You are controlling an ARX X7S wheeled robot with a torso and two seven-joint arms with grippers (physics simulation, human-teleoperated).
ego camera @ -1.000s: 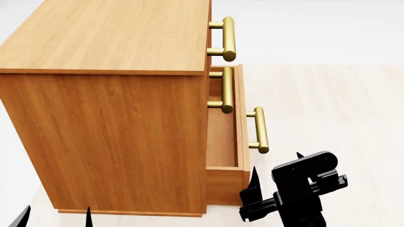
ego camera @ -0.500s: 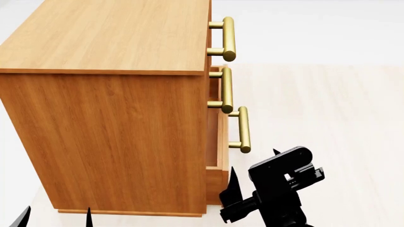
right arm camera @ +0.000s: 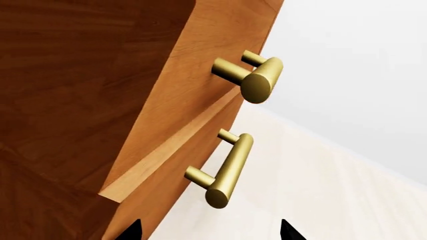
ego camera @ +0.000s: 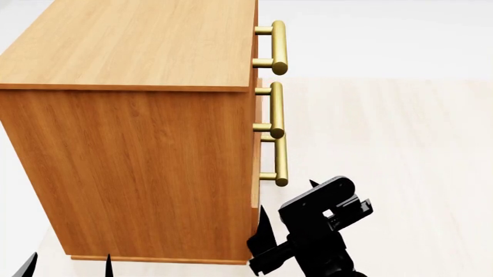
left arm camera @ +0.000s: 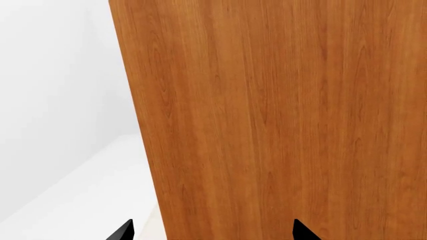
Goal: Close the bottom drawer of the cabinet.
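Note:
The cabinet (ego camera: 138,156) fills the left of the head view, with its three brass handles along its right edge. The bottom drawer (right arm camera: 175,192) sits almost flush; only a narrow ledge of its top edge sticks out. Its handle (ego camera: 280,159) lines up nearly under the middle one. My right gripper (ego camera: 287,198) is open just below that handle, one fingertip (ego camera: 262,214) close against the drawer front; whether it touches is unclear. The right wrist view looks down at the bottom handle (right arm camera: 227,171), with the right gripper (right arm camera: 210,232) holding nothing. My left gripper (ego camera: 69,264) is open beside the cabinet's side panel (left arm camera: 280,120).
Pale wooden floor (ego camera: 400,150) stretches to the right of the cabinet. The top handle (ego camera: 279,47) and the middle handle (ego camera: 276,109) jut out over my right arm. A white wall lies beyond.
The bottom drawer has slid leftward into the cabinet, from well open to nearly flush. My right gripper moved left along with its front. The left gripper stayed still.

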